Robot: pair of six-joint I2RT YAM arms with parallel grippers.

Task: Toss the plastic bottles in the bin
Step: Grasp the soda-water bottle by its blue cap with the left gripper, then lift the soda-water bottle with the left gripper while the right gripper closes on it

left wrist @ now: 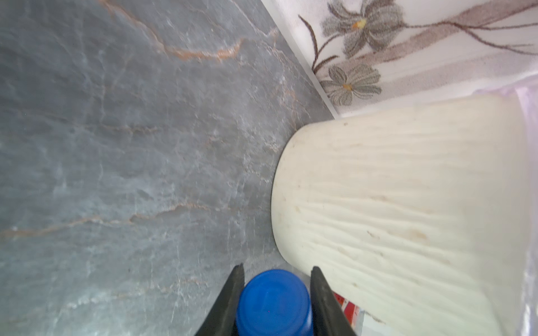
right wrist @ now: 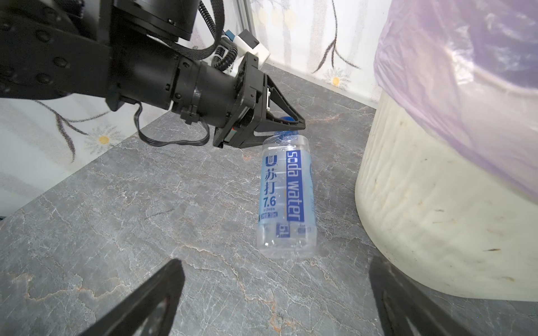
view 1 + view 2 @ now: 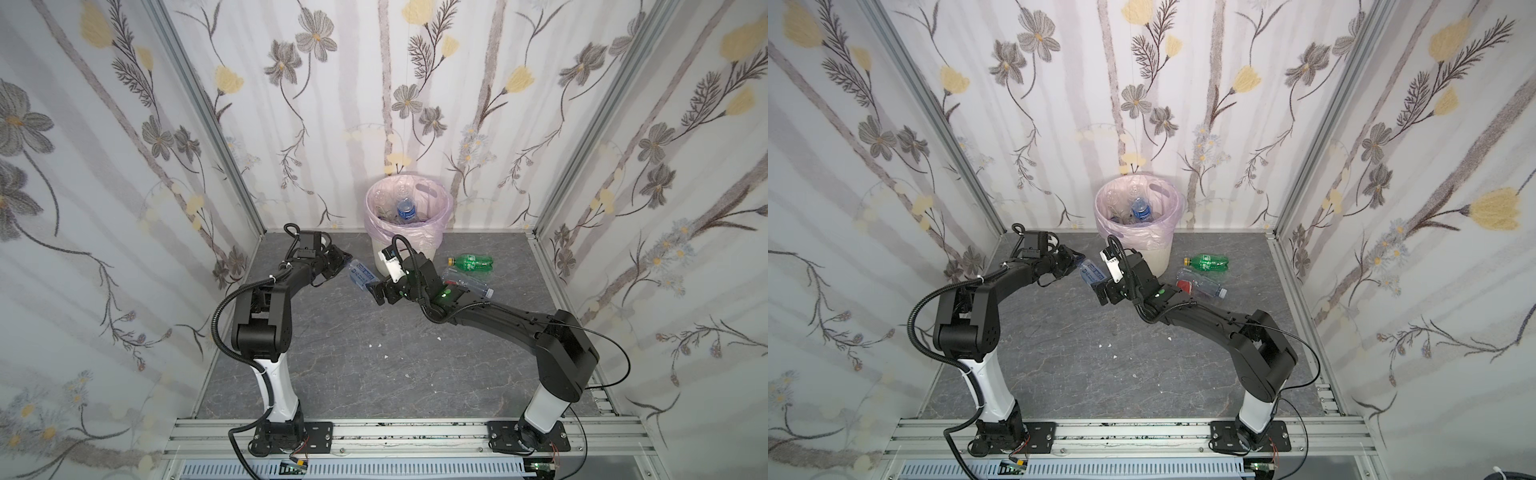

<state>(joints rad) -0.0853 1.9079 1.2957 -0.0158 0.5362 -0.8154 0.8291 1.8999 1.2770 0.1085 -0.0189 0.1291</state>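
the left gripper (image 2: 291,126) is clamped on the blue-capped neck of a clear soda water bottle (image 2: 286,197) just beside the bin (image 2: 436,203), while the right gripper (image 2: 275,263) stands wide open and empty nearby. a green bottle (image 3: 471,264) and a red-labelled bottle (image 3: 467,286) lie beside the bin

Hidden from me
My black right arm (image 3: 498,318) covers one end of the clear red-labelled plastic bottle (image 3: 471,284) lying beside it.

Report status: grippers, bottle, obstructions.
Left gripper shut on soda bottle cap. Right gripper open, empty. Bin beside it, nothing between. Green bottle, red-label bottle on floor.
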